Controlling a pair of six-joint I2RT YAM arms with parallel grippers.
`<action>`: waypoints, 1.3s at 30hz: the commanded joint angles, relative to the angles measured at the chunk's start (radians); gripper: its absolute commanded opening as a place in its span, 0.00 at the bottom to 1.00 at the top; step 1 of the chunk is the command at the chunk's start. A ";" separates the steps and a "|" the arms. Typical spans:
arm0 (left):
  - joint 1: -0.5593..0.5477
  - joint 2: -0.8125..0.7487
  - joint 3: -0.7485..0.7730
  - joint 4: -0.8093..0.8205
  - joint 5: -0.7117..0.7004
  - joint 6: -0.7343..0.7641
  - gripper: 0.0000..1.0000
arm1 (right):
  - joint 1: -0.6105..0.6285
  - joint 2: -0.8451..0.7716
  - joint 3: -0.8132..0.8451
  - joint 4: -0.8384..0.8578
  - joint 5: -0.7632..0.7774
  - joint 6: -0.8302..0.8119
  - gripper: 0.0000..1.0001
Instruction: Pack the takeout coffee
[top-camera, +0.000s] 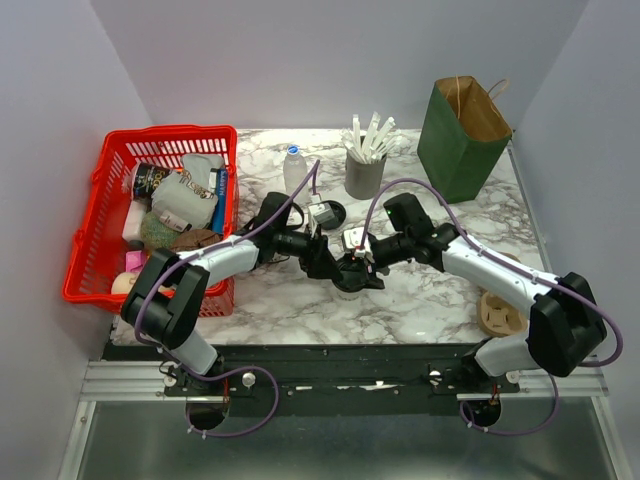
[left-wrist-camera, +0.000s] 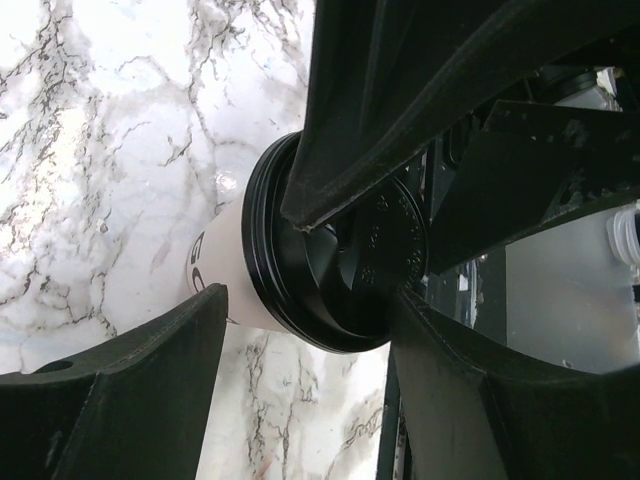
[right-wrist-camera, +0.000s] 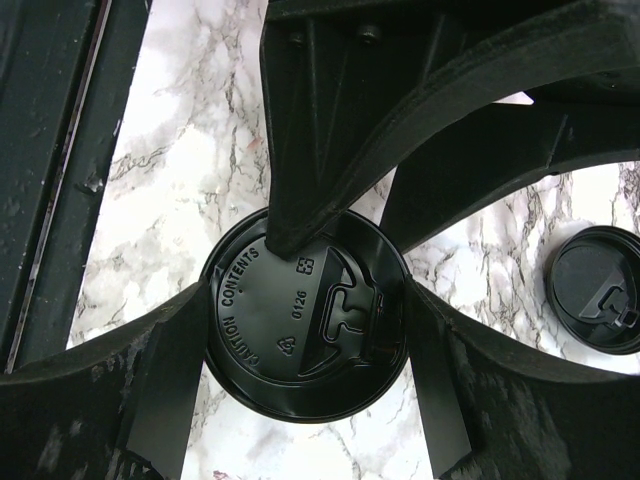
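Note:
The takeout coffee (top-camera: 352, 276), a cream-white paper cup with a black lid, stands on the marble table between both arms. In the right wrist view my right gripper (right-wrist-camera: 305, 300) comes from above, and its fingers (right-wrist-camera: 175, 360) press the lid (right-wrist-camera: 300, 320) on both sides of the rim. In the left wrist view my left gripper (left-wrist-camera: 310, 295) comes from the side. One of its fingers (left-wrist-camera: 150, 370) touches the cup wall (left-wrist-camera: 225, 260) and the other touches the face of the lid (left-wrist-camera: 350, 270). In the top view the left gripper (top-camera: 333, 264) and right gripper (top-camera: 367, 260) meet over the cup.
A spare black lid (top-camera: 330, 213) lies behind the cup and also shows in the right wrist view (right-wrist-camera: 597, 290). A grey cup of white sticks (top-camera: 365, 172), a water bottle (top-camera: 293, 166) and an open green paper bag (top-camera: 463, 130) stand at the back. A full red basket (top-camera: 170, 132) stands at the left and a tan pulp holder (top-camera: 500, 313) at the right.

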 joint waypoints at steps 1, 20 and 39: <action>0.001 0.033 -0.012 -0.055 0.036 0.112 0.72 | 0.003 0.130 -0.111 -0.186 0.247 -0.046 0.73; 0.000 0.164 -0.092 0.483 0.034 -0.115 0.72 | -0.047 0.137 -0.064 -0.272 0.267 0.001 0.72; 0.035 -0.094 -0.114 0.170 -0.236 -0.359 0.73 | -0.052 0.081 -0.079 -0.280 0.312 0.031 0.72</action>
